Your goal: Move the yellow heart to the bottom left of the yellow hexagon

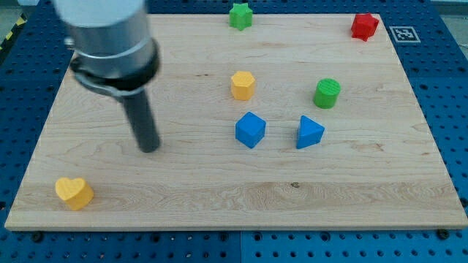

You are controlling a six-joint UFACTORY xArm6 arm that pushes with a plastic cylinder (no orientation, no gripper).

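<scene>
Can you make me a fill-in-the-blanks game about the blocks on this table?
1. The block nearest the view's bottom left corner is the yellow ____.
2. The yellow hexagon sits just above the ____ cube.
3. The block in the view's top right corner is ____.
4. My tip touches ____ blocks.

Missing words: heart; blue; red; no

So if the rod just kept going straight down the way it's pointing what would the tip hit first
Only the wooden board itself. My tip points straight down at bare wood, with no block under it. The yellow heart lies toward the view's bottom left of the tip, the yellow hexagon off to the view's right.
</scene>
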